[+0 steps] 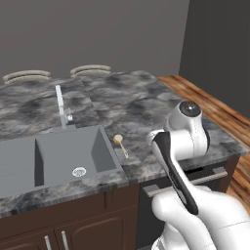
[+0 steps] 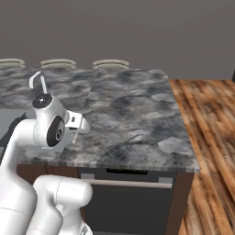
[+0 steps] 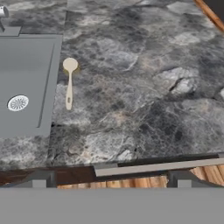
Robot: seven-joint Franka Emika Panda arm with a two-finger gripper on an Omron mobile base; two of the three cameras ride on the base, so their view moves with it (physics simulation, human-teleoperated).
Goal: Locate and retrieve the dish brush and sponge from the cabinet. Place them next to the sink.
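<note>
We see the dish brush [image 3: 69, 83] lying flat on the grey marbled desk [image 3: 144, 87], just beside the right rim of the sink [image 1: 53, 161]. From how things lie, we judge that the brush half of the task is done: it rests next to the sink, where it belongs. The sponge is left to do. We judge that it must be fetched from the cabinet and set down near the brush.

In the hand view the brush's long axis runs nearly parallel to the sink's right edge. Its round cream head [image 3: 70, 64] lies at the end toward the faucet [image 1: 61, 105] and the back of the desk, and the tan handle trails toward the front edge of the desk. In the left base view the brush [image 1: 120, 145] shows the same way: head toward the back, handle slanting toward the front and a little away from the basin. It touches nothing but the stone.

The arm [image 1: 188, 127] is folded up over the front of the desk, to the right of the sink. Of the fingers we cannot tell whether they are open or closed; nothing appears between them and the desk below.
</note>
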